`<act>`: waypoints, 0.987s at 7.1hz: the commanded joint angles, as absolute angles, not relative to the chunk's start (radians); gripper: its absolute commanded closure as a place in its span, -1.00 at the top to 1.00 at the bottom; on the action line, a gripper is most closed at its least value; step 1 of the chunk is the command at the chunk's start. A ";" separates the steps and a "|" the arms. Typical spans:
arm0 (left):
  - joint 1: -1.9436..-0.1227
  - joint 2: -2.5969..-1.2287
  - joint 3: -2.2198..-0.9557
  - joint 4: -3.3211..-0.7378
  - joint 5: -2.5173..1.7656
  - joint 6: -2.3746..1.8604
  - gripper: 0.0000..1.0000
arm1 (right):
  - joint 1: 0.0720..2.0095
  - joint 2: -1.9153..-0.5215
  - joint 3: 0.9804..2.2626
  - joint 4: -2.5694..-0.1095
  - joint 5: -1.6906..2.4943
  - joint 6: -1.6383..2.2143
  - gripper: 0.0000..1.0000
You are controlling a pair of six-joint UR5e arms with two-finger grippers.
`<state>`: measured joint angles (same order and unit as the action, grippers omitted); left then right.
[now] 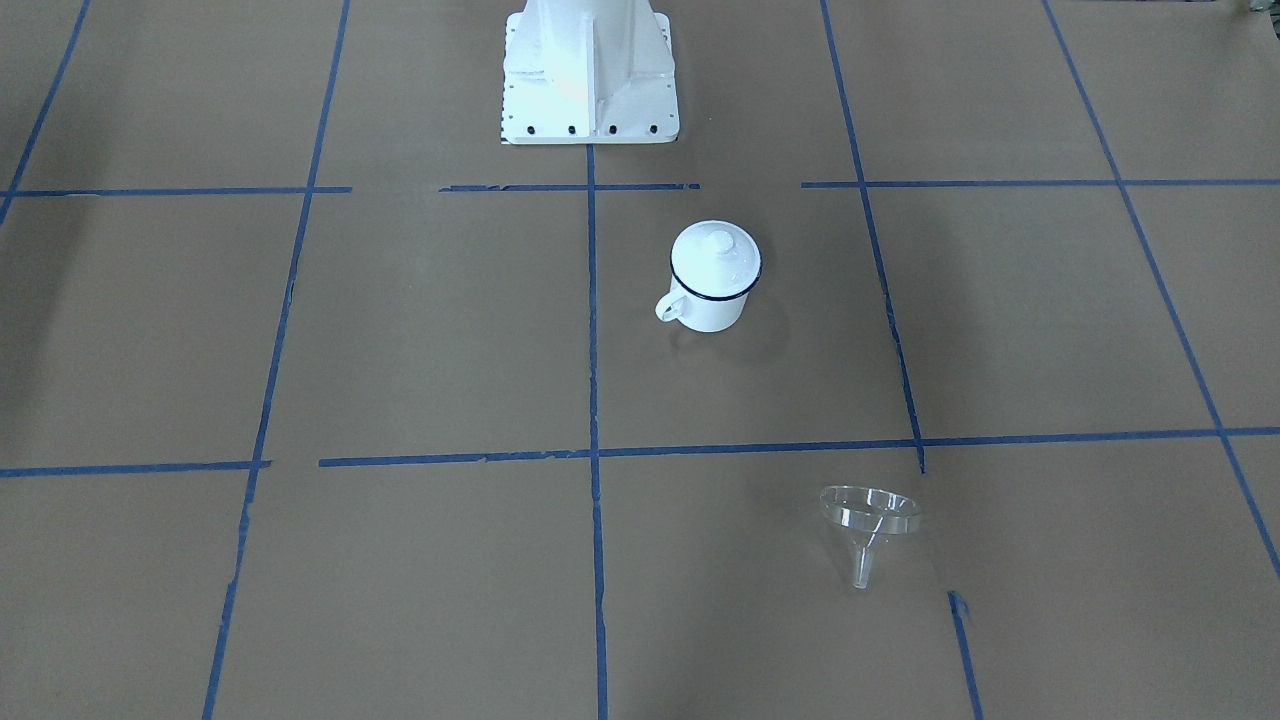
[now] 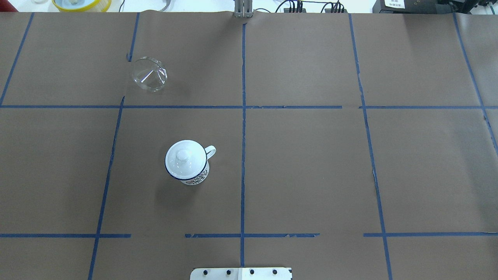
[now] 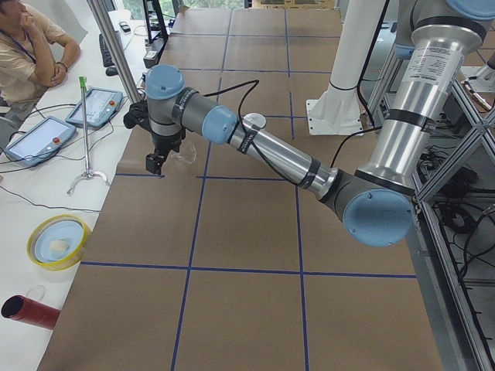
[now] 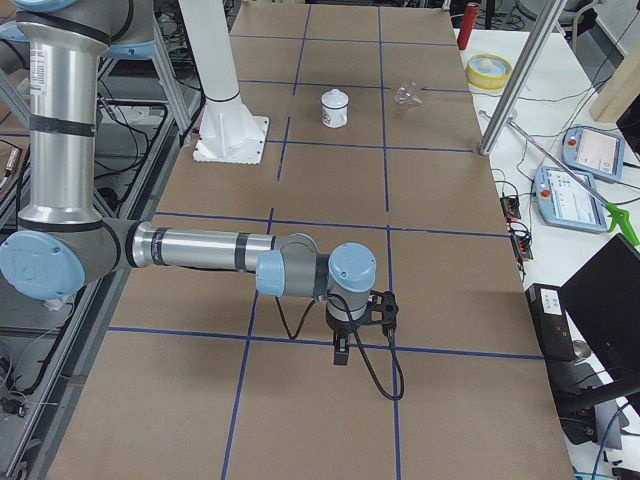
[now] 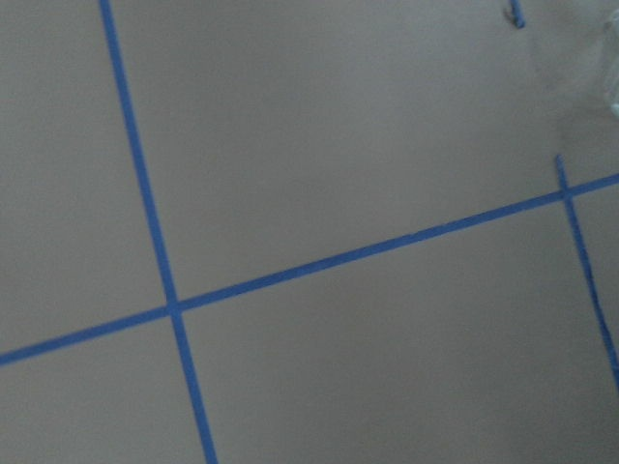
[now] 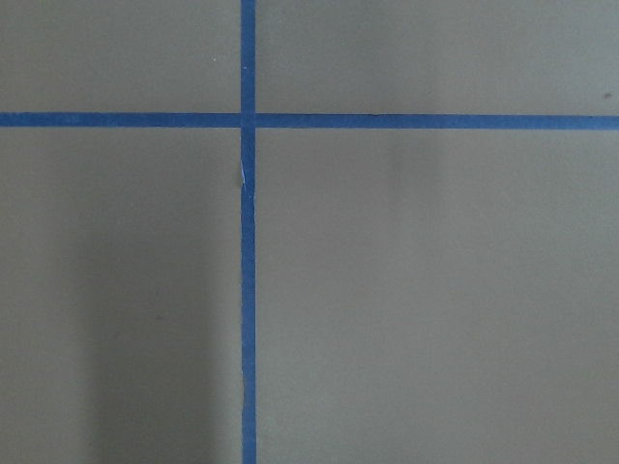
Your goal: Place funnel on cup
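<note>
The cup [image 2: 187,166] is being blocked by a lid [image 2: 183,156] on its rim. The funnel [image 2: 149,74] is being rested sideways, well apart, near the left gripper [image 3: 156,165]; both grippers are open.

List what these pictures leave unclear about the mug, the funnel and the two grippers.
- Cup interior: hidden in every view by the lid sitting on it.
- Left gripper and right gripper: shown only in the side views, though both are open.
- Funnel: in the left wrist view, only a blur cut off at the right edge.
</note>
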<state>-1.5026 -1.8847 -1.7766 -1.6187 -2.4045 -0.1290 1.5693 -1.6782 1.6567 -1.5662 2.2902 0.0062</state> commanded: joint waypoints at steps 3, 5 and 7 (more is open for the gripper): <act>-1.165 -1.871 -1.894 -1.824 -2.306 -0.703 1.00 | 1.569 -1.678 1.657 -1.566 2.290 0.006 1.00; -0.958 -1.945 -1.924 -1.813 -2.206 -1.009 1.00 | 1.569 -1.678 1.657 -1.566 2.290 0.006 1.00; -0.780 -2.026 -1.927 -1.739 -2.118 -1.234 1.00 | 1.569 -1.678 1.657 -1.566 2.290 0.006 1.00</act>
